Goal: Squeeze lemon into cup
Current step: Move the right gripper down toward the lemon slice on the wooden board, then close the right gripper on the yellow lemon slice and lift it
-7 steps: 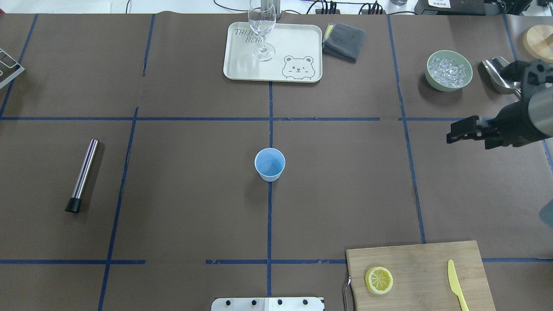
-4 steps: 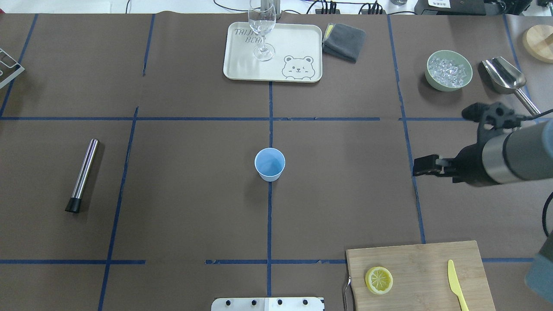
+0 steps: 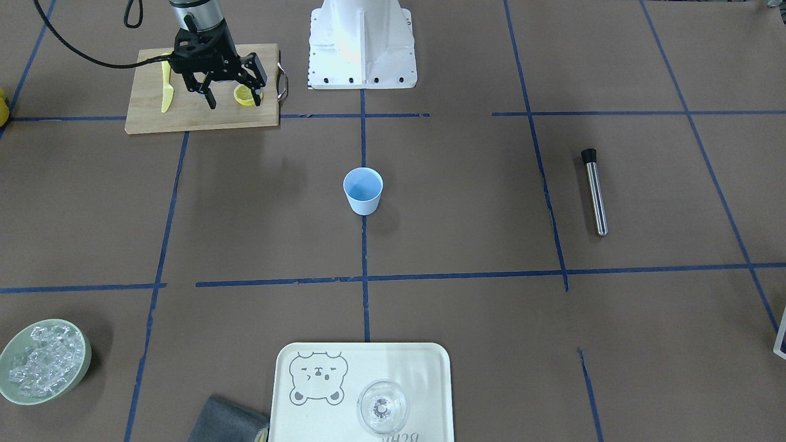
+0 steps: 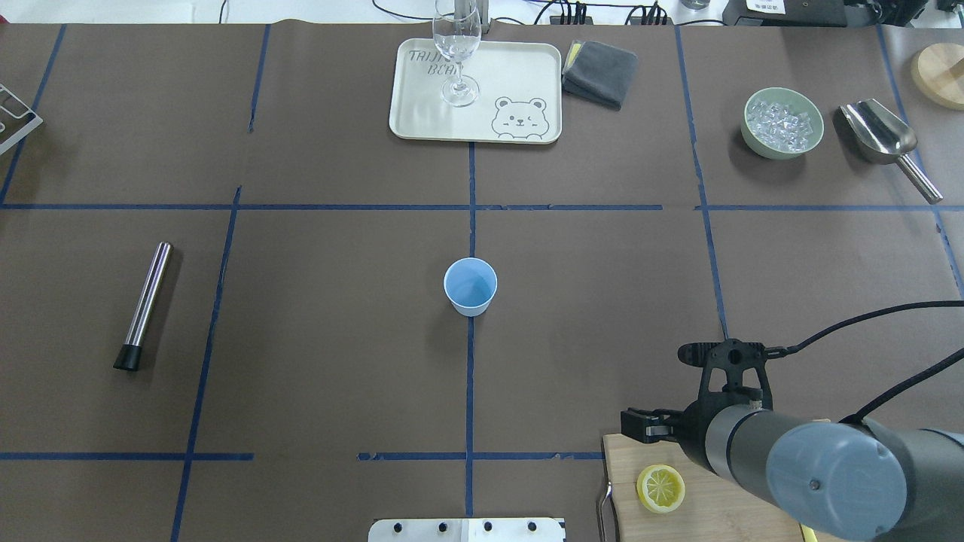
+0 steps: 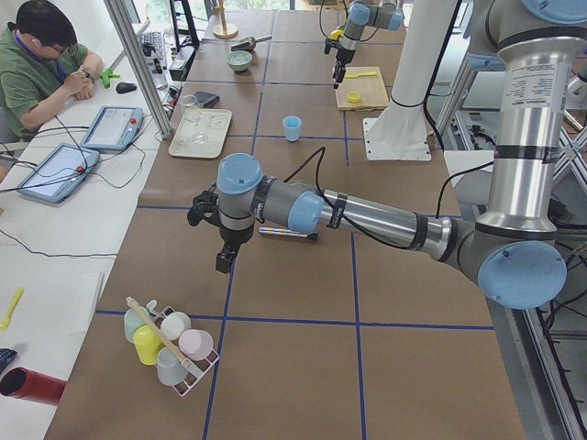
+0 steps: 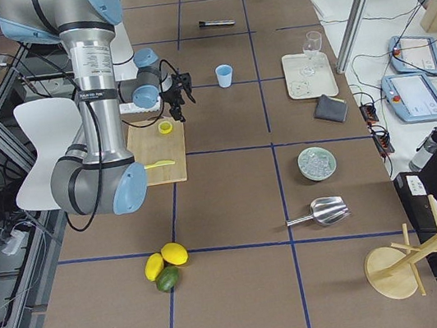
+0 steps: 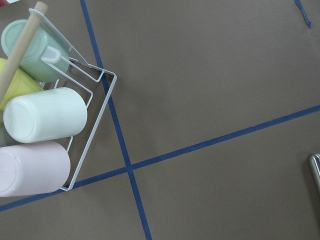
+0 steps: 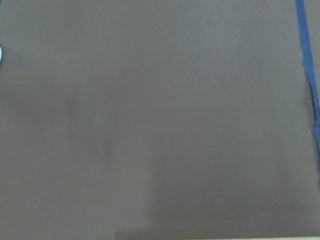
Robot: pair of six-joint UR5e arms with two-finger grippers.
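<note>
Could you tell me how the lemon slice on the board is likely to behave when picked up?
The lemon slice lies flat on the cutting board, so its thin edge probably offers little grip. Its exposed cut face suggests it may be slippery and soft.

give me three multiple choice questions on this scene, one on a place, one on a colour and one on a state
1. The lemon slice lies:
A. inside the cup
B. on the cutting board
C. clamped in the right gripper

2. The cup is:
A. light blue
B. pale green
C. pink

3. The right gripper is:
A. shut on the lemon slice
B. shut on the cup
C. open

Answers:
1 B: the overhead view shows the slice flat on the board.
2 A: its wall and inside are light blue.
3 C: the front-facing view shows its jaws spread wide, gripping nothing.
</note>
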